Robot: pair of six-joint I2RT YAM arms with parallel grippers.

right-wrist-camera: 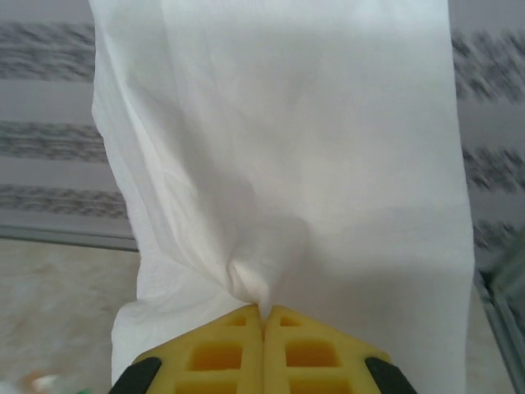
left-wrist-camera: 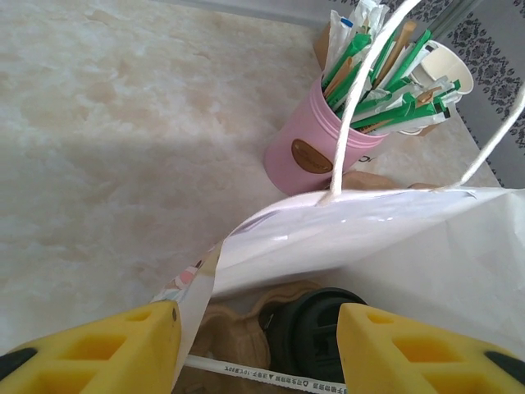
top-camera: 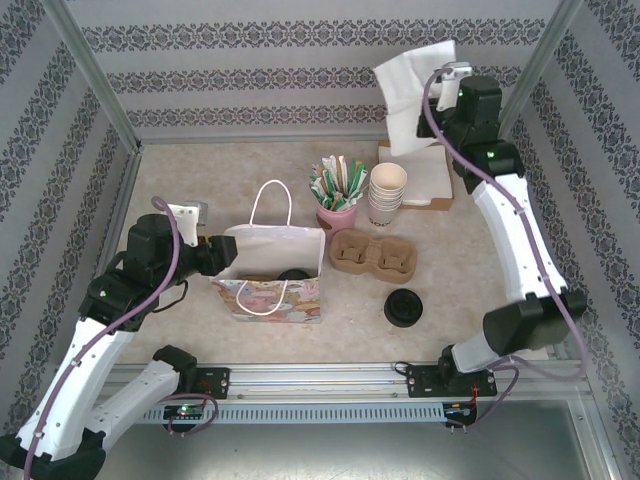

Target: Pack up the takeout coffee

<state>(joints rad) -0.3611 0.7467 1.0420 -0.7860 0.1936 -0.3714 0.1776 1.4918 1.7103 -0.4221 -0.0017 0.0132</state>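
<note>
The takeout coffee (top-camera: 292, 274) stands inside the white paper bag (top-camera: 270, 245), with its black lid (left-wrist-camera: 328, 328) showing beside a brown carrier (left-wrist-camera: 234, 328) on the bag's floor. My left gripper (top-camera: 222, 258) is at the bag's left end. It is open (left-wrist-camera: 258, 328), and the bag's side wall (left-wrist-camera: 197, 295) runs between its yellow fingers, close to the left finger. My right gripper (top-camera: 432, 100) is raised at the back right. It is shut (right-wrist-camera: 263, 312) on a white napkin (right-wrist-camera: 279, 164), which hangs spread in front of it.
A pink cup of green-wrapped sticks (top-camera: 337, 215) stands behind the bag, and a stack of lidless cream cups (top-camera: 387, 195) is to its right. A brown two-cup carrier (top-camera: 373, 257) and a loose black lid (top-camera: 403, 307) lie right of the bag. A napkin pile (top-camera: 430, 175) is at the back right.
</note>
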